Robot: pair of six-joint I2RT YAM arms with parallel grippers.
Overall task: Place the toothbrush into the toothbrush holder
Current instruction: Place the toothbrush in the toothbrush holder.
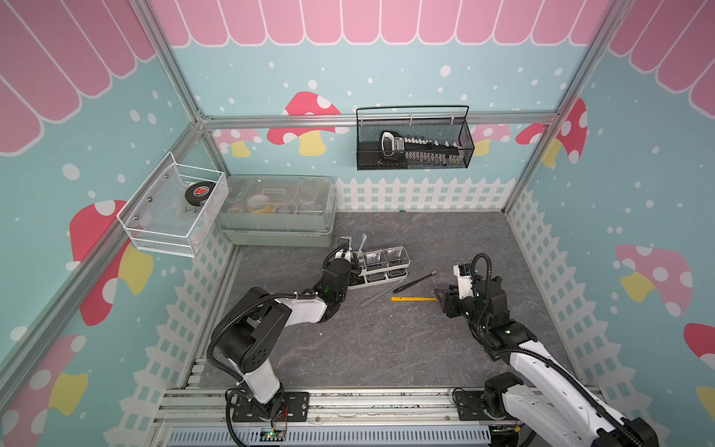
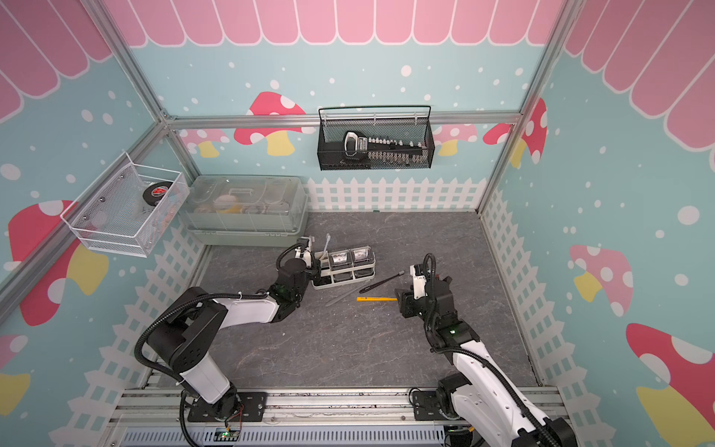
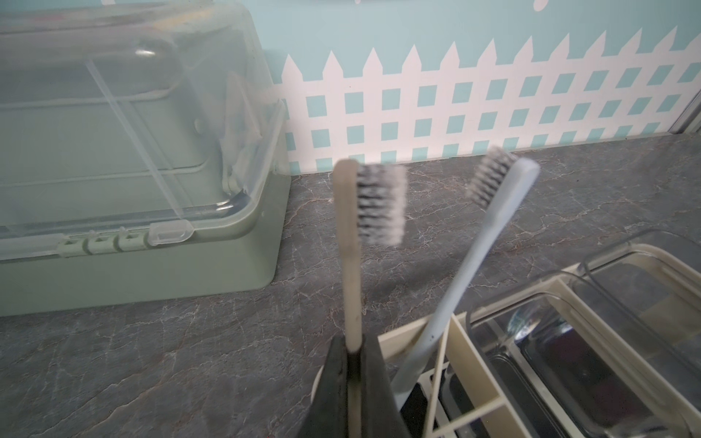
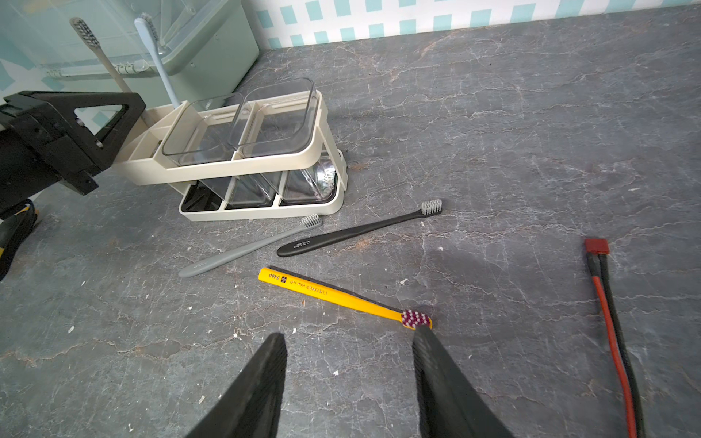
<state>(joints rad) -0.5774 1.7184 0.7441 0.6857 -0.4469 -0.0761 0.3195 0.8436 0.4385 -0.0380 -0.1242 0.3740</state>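
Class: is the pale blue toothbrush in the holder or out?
In: the pale blue toothbrush leans in a slot of the toothbrush holder, bristles up.

Bright, even light, faint shadows; the nearest toothbrush (image 3: 351,265) looks blurred.

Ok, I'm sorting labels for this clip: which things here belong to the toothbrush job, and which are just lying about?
Job: beige toothbrush, clamped in the left gripper; toothbrush holder; light blue toothbrush standing in it; grey toothbrush, black toothbrush and yellow toothbrush on the table; open right gripper.
Lying about: green lidded box; white wire basket with tape roll; black mesh basket; red-and-black cable.
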